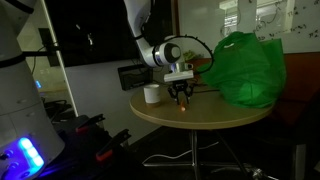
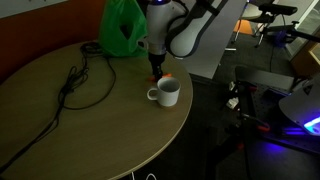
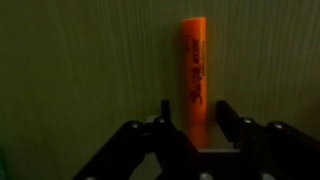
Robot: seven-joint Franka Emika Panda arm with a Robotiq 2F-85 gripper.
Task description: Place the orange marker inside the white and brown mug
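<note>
The orange marker (image 3: 193,70) lies on the wooden table, seen lengthwise in the wrist view. Its near end sits between the two fingers of my gripper (image 3: 195,115), with a small gap on each side. The gripper is open and low over the table. In both exterior views the marker shows as an orange speck (image 1: 183,104) (image 2: 166,78) under the gripper (image 1: 181,96) (image 2: 156,70). The white and brown mug (image 1: 152,94) (image 2: 166,93) stands upright on the table, close beside the gripper.
A large green bag (image 1: 245,68) (image 2: 122,28) sits on the round table (image 1: 200,116) (image 2: 80,135) behind the gripper. A black cable (image 2: 80,85) snakes across the tabletop. The mug stands near the table's edge.
</note>
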